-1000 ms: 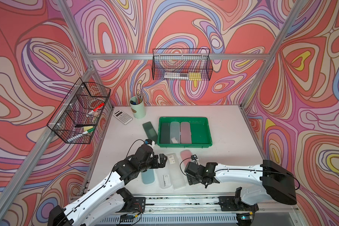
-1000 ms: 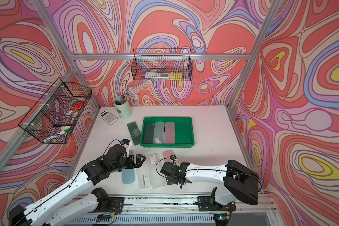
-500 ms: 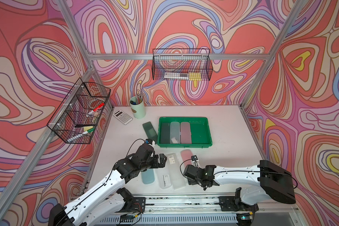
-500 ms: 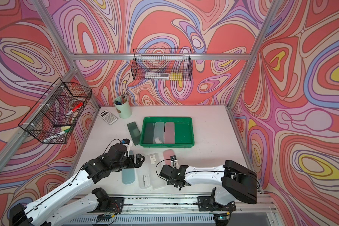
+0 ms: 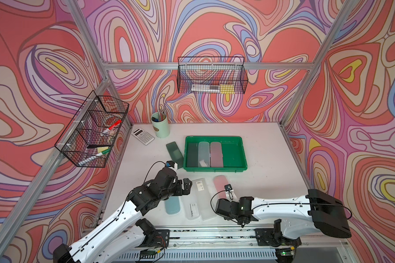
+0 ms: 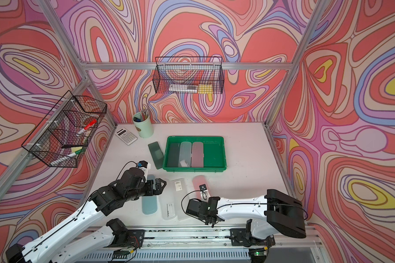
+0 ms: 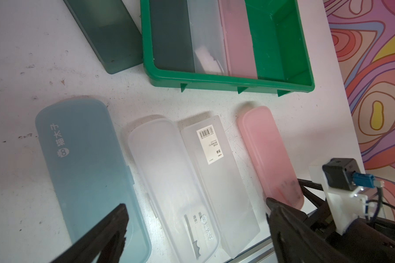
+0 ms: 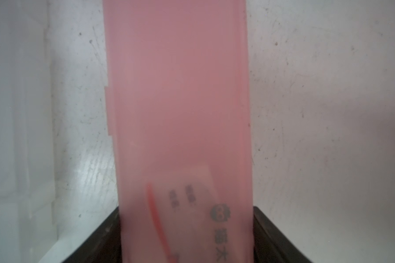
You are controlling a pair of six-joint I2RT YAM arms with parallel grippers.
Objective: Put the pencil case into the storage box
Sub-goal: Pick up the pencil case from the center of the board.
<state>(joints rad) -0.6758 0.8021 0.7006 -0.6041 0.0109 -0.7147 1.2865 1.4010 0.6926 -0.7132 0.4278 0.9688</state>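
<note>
Confirming tool state, right arm: how do the jaws stand? (Operator)

The right gripper [image 8: 187, 209] is closed down onto the pink pencil case [image 8: 178, 91]. In the right wrist view, one black finger [image 8: 105, 239] bears on each long side of the case, at the end that carries the printed logo. The case lies on the worktop [image 5: 271, 182], in its front half, about midway between the left and right edges. (Technician)

Position relative to the storage box? (Operator)

The storage box [image 5: 215, 169] sits near the centre of the worktop. The gripped case is outside it, near the box's front rim but apart from it. Three cases lie side by side inside the box, starting at its left wall: a dark green case [image 5: 193, 154], a frosted clear case [image 5: 203, 152] and a second pink case [image 5: 216, 153]. (Technician)

Left arm? (Operator)

The left gripper [image 7: 196, 202] hangs wide open with nothing between its fingers. It is above the row of cases to the left of the gripped one: a blue pencil case [image 7: 87, 173], a round-ended frosted case [image 7: 169, 182] and a barcode-labelled frosted case [image 7: 217, 177]. A dark green lid-like case [image 5: 174, 152] lies on the worktop just beside the box's left rim. (Technician)
</note>
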